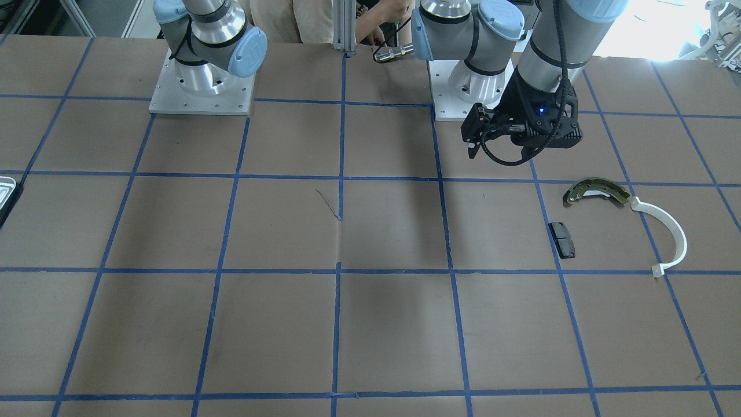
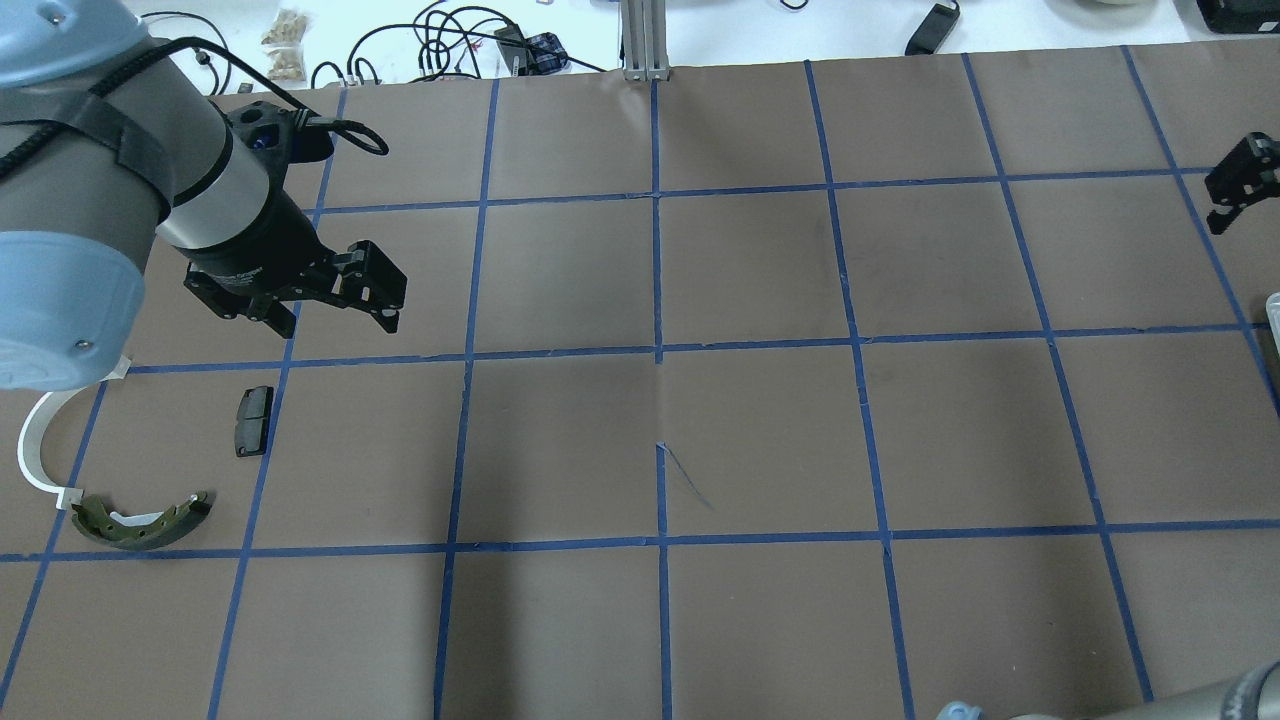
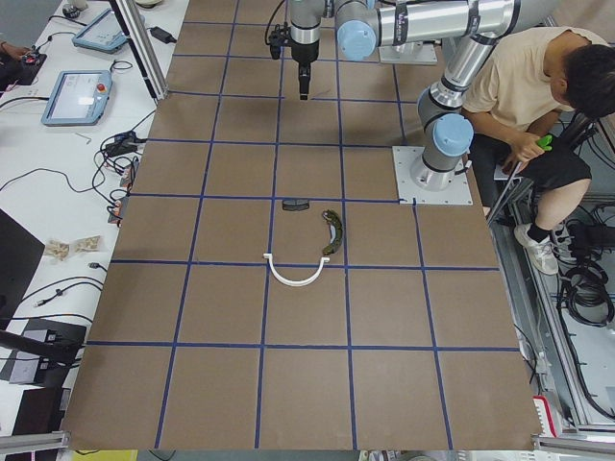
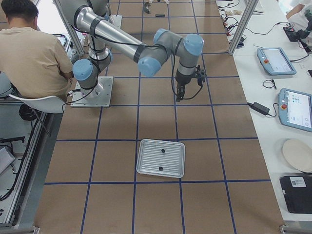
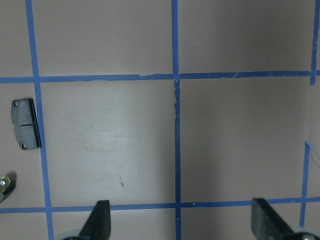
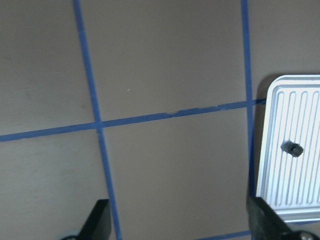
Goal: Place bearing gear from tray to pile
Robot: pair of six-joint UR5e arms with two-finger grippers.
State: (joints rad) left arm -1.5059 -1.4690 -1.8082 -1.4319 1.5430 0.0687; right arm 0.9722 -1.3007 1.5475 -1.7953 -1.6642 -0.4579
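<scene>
The silvery tray lies at the table's right end with two small dark parts in it. One small dark gear-like part shows on the tray in the right wrist view. My right gripper is open and empty, hovering beside the tray's edge; it also shows in the overhead view. The pile lies at the left end: an olive brake shoe, a white arc and a black pad. My left gripper is open and empty, above the table just beyond the pad.
Brown paper with blue tape squares covers the table. The two arm bases stand at the robot's edge. A seated person is by the bases. Cables and tablets lie on the side benches.
</scene>
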